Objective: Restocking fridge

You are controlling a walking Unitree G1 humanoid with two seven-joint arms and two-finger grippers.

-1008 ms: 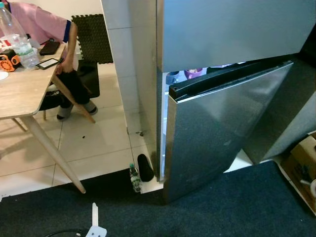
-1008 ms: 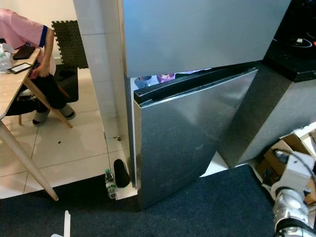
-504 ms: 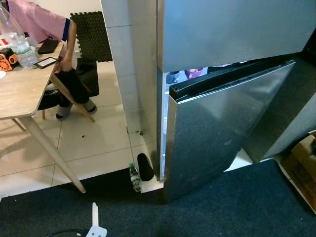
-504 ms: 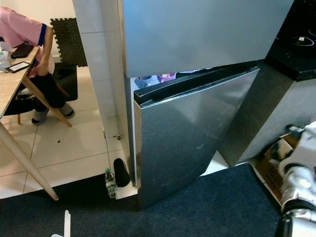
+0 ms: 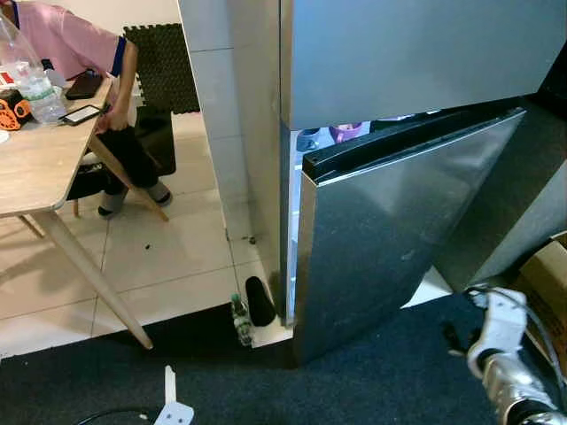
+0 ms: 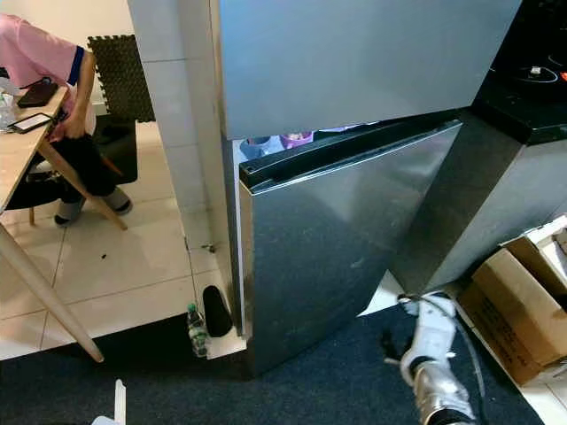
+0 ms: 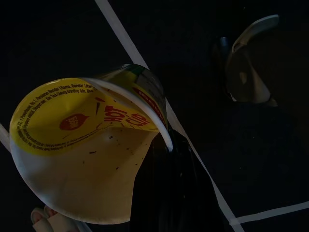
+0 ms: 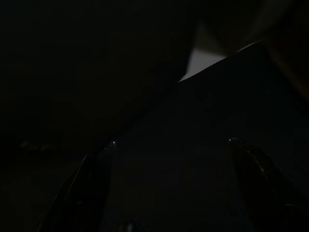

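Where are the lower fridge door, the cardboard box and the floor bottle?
lower fridge door point(image 6: 328, 257), right eye view, middle of its steel front
cardboard box point(image 6: 509, 314), right eye view, its brown side panel
floor bottle point(image 6: 197, 329), right eye view, its body

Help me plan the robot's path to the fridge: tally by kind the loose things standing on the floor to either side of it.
Small bottle: 1
Black shoe-like thing: 1
Cardboard box: 1
Total: 3
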